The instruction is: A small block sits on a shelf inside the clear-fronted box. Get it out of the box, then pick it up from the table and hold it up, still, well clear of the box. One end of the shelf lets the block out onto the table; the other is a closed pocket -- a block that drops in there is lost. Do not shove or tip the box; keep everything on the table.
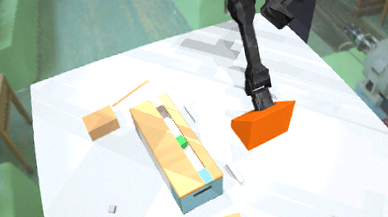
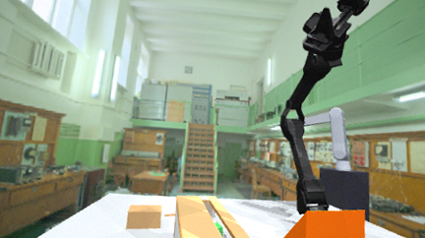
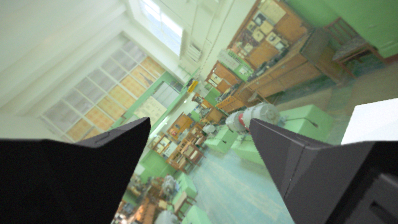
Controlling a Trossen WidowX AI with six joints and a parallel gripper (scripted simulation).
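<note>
Bright, even daylight, soft, slightly blurry

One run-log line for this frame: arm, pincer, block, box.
arm: raised high above table | pincer: open, empty | green block: on shelf inside box | box: upright on table, untouched

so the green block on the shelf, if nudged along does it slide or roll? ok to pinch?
The green block looks cube-like with flat faces, so it likely slides rather than rolls. Small and apparently rigid, it should suit a pinch. The open gripper seems wide enough.
</note>
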